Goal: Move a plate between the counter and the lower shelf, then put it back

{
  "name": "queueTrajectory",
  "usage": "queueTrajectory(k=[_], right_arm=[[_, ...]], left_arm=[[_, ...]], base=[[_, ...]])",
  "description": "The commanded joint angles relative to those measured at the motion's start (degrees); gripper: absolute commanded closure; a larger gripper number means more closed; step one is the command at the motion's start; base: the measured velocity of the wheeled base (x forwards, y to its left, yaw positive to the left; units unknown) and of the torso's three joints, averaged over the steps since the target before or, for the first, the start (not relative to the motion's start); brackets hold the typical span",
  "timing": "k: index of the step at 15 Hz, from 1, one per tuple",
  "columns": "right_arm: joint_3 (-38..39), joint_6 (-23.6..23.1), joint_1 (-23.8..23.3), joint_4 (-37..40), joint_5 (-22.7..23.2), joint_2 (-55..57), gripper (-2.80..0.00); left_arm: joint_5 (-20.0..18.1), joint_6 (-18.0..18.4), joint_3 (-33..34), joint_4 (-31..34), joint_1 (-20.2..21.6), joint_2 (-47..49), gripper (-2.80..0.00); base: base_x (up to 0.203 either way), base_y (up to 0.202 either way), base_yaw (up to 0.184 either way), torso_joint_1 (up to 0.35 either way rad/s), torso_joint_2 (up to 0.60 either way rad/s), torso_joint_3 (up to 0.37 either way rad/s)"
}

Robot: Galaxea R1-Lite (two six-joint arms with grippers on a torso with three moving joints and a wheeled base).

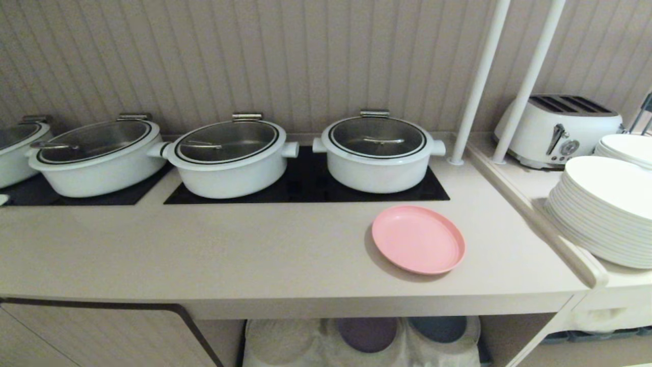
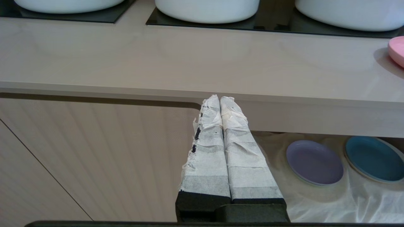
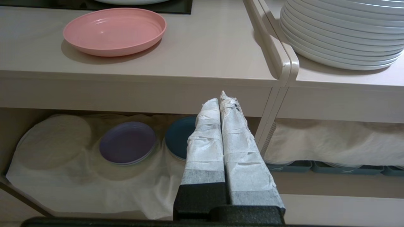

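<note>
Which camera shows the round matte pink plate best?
The right wrist view: the round matte pink plate shows whole and close. The head view shows it whole but smaller; the left wrist view catches only its edge.

Head view: neither arm shows at all. The lower shelf (image 1: 285, 336) is mostly tucked under the surface (image 1: 254, 255), so the purple plate (image 1: 368, 334) and blue plate (image 1: 438, 329) only peek out at 6 o'clock. The leftmost pot (image 1: 15, 148) gets chopped at 9 o'clock, and the white plate stack (image 1: 606, 214) at 3 o'clock.
</note>
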Motion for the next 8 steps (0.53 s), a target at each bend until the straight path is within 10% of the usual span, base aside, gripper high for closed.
queueTrajectory(k=[1,8], right_arm=[[-0.01,0.07,0.02,0.04,-0.06,0.10,0.00],[0.17,0.39,0.04,-0.58,0.05,0.10,0.00]], left_arm=[[0.01,-0.03,0.01,-0.02,0.02,0.06,0.00],[0.01,-0.03,0.01,-0.02,0.02,0.06,0.00]], base=[[0.000,0.000,0.000,0.000,0.00,0.000],[0.000,0.000,0.000,0.000,0.00,0.000]])
